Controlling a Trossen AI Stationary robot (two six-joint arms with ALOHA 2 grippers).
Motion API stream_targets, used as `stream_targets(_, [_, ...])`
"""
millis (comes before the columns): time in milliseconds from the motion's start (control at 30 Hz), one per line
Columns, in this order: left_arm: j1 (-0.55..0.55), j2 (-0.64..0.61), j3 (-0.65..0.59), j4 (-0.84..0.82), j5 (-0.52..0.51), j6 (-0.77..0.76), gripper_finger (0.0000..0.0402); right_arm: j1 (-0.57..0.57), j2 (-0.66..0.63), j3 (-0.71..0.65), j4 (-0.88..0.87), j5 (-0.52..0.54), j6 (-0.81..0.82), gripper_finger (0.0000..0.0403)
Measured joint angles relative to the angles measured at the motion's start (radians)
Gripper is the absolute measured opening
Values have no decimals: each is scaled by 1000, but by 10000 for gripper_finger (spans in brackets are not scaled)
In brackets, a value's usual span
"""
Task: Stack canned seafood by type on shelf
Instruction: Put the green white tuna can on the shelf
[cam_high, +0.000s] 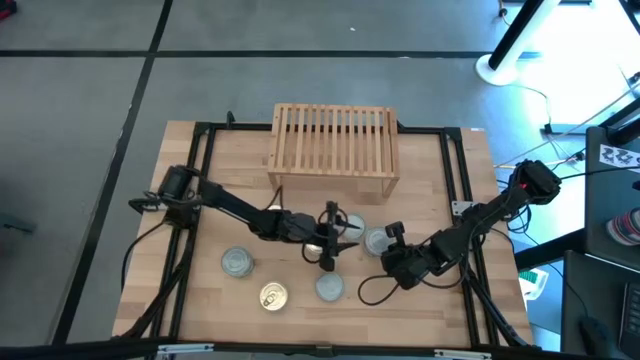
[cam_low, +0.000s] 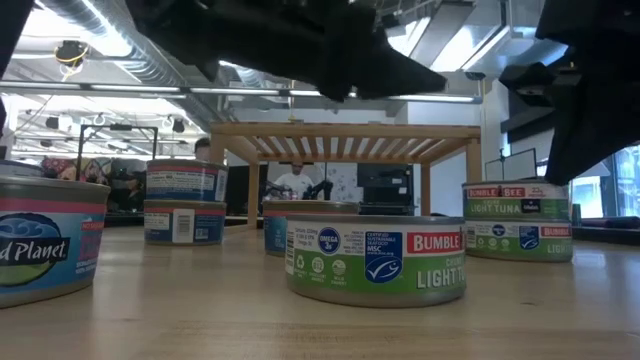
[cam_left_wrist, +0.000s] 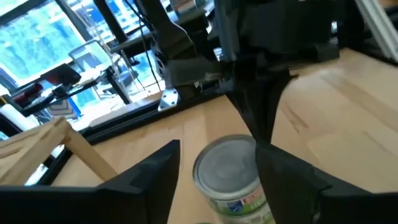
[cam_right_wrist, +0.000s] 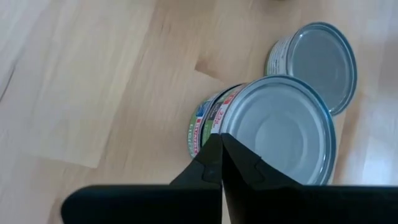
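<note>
The light-wood slatted shelf (cam_high: 335, 140) stands at the table's far middle, and nothing lies on its slats. The tins stand on the table in front of it: silver-topped ones (cam_high: 237, 262) (cam_high: 330, 288) (cam_high: 378, 240), a gold-topped one (cam_high: 273, 296), and one (cam_high: 352, 224) partly under my left gripper. My left gripper (cam_high: 332, 240) is open. In its wrist view a silver-topped, green-labelled tin (cam_left_wrist: 229, 177) shows between its fingers (cam_left_wrist: 155, 180). My right gripper (cam_right_wrist: 221, 140) is shut at the near rim of a green-labelled tin (cam_right_wrist: 280, 130). My right gripper's shut fingertips (cam_right_wrist: 217, 155) slant down from the table's right at the near rim (cam_right_wrist: 239, 115) of the silver-topped tin. I cannot tell whether they touch it. My left gripper's open fingers are well above the tins, and no touch shows.
The low view shows two blue-labelled tins stacked (cam_low: 185, 200) at the left and two green-labelled ones stacked (cam_low: 515, 220) at the right. A single green tin (cam_low: 375, 260) stands nearest. A black frame (cam_high: 455, 190) borders the board. Both arms meet over the table's middle.
</note>
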Motion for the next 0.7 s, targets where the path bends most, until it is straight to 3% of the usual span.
stream_targets(300, [-1, 114, 72, -2, 0, 63, 232, 0, -2, 2, 8, 24, 25, 1])
stream_targets(700, [-1, 143, 82, -46, 0, 116, 232, 0, -2, 2, 8, 57, 43, 1])
